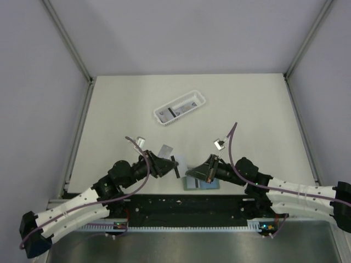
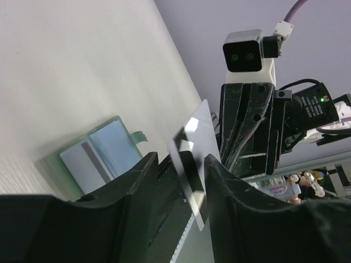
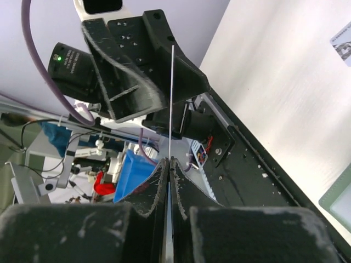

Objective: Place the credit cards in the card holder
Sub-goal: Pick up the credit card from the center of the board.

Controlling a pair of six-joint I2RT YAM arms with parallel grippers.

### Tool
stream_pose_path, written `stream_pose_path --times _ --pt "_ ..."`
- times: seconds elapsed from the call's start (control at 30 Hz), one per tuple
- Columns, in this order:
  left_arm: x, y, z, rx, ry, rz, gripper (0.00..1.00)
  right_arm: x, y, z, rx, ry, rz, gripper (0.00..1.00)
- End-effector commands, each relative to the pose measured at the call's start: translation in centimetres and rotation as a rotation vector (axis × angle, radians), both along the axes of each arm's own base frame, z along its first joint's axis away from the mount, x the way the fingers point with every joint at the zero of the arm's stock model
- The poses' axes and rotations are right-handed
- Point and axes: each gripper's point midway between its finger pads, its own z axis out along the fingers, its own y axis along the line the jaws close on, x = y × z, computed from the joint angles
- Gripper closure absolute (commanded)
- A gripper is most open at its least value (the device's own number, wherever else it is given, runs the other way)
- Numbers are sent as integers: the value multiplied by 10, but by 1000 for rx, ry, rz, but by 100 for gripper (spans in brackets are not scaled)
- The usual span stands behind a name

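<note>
The table (image 1: pixel 109 109) is carrying everything but the card held in the air. The white slotted basket (image 1: pixel 200 98) is sitting well back from the arms, and something card-like with a dark band is showing inside it, though it is too small to be sure.

The card holder (image 2: pixel 125 127) is lying open at the near edge, just under the right gripper (image 3: pixel 169 164). One credit card (image 2: pixel 82 161) is already lying on its pale inside, stripe up. Whether it is tucked in a pocket cannot be told.

A second card (image 3: pixel 171 109) is being held in the air between the two arms. The right jaws are clenching its lower edge. The left gripper (image 2: pixel 182 164) is reaching in from the other side with its fingers (image 2: pixel 143 176) spread on either side of the card, seemingly not pressing it.

A third grey card (image 1: pixel 166 150) appears to be lying loose on the table just behind the left gripper.

By this reading one card is home, one is in hand, and at least one is waiting.

Only the left wrist and top views are showing the stowed card's stripe. Only the right wrist view is showing the pinch, with the card edge-on. Only the top view is showing the basket; the right wrist view is also showing the loose card
</note>
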Motion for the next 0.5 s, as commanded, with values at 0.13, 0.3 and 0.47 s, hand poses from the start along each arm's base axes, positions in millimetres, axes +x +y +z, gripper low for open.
stream_pose_path --times 0.13,0.3,0.47 --pt "-8 -7 43 -107 -92 -60 100 -3 1 28 47 -80 28 89" --pt "-18 -15 44 -95 -104 -136 100 2 -3 39 6 -145 5 69" --pt "-27 -22 43 -98 -107 -202 100 2 -4 48 4 -171 3 69"
